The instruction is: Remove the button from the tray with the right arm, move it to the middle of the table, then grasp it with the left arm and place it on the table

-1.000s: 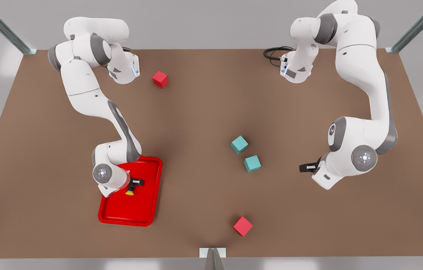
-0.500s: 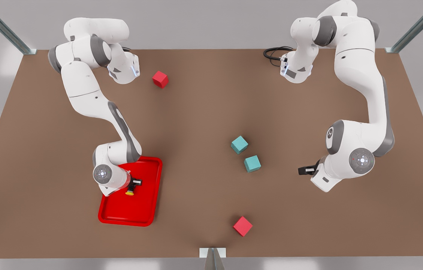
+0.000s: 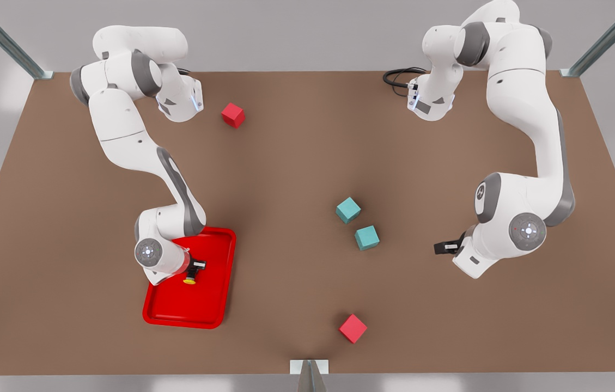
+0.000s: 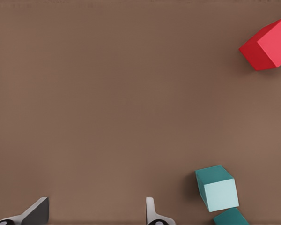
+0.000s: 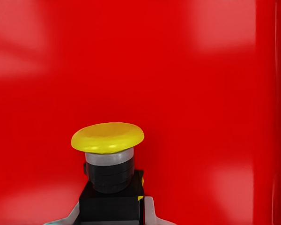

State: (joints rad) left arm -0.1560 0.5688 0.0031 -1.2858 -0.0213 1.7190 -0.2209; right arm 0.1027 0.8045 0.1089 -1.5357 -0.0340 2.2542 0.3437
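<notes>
Front view — right gripper (image 3: 196,268) jaws still pinching button (image 3: 190,280), left gripper (image 3: 445,247) jaws spread.

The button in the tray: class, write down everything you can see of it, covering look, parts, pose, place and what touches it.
The button is tiny, with a round, glossy yellow domed cap on a grey collar, a black cylindrical neck and a black boxy body. It lies inside the red tray, cap pointing towards the front view's lower edge. The right gripper has its fingers against both sides of the black body, shut on it.
</notes>
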